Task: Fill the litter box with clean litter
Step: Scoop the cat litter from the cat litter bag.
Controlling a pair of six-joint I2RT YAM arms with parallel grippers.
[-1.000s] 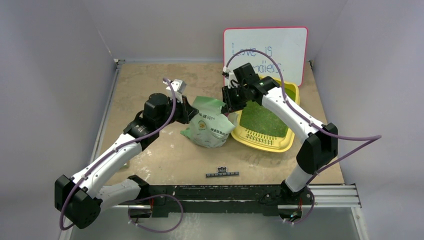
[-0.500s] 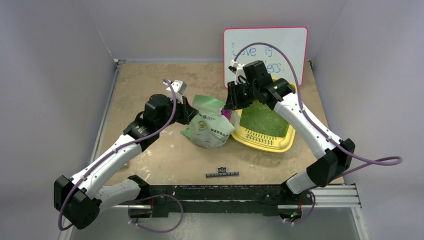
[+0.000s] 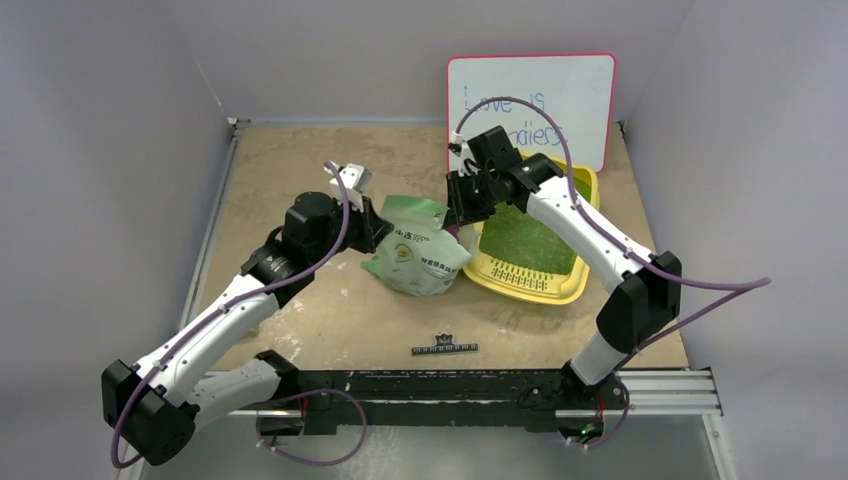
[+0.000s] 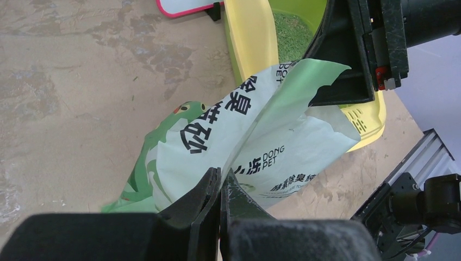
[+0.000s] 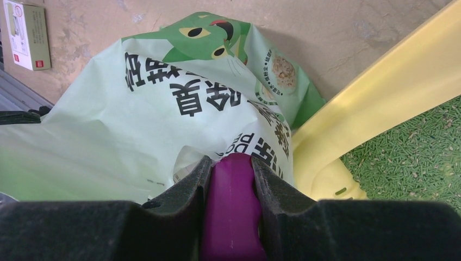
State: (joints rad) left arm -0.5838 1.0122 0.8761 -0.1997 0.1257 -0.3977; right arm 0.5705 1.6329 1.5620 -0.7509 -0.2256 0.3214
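Nearest me, a small black label strip (image 3: 445,348) lies on the worn tan tabletop (image 3: 300,300). Behind it, mid-table, slumps a pale green plastic bag printed with a cartoon cat (image 3: 415,258). The left gripper (image 4: 220,178) has its fingers pressed fully together on the bag's left edge. The right gripper (image 5: 230,166), partly open, clamps the handle of a magenta plastic scoop (image 5: 231,217), whose front end disappears into the bag's mouth. Just right of the bag sits the shallow yellow plastic litter box (image 3: 520,288). It has a slotted grille at its near end, and fine green litter granules (image 3: 528,240) cover its floor. A white red-framed board (image 3: 530,95) leans on the far wall.
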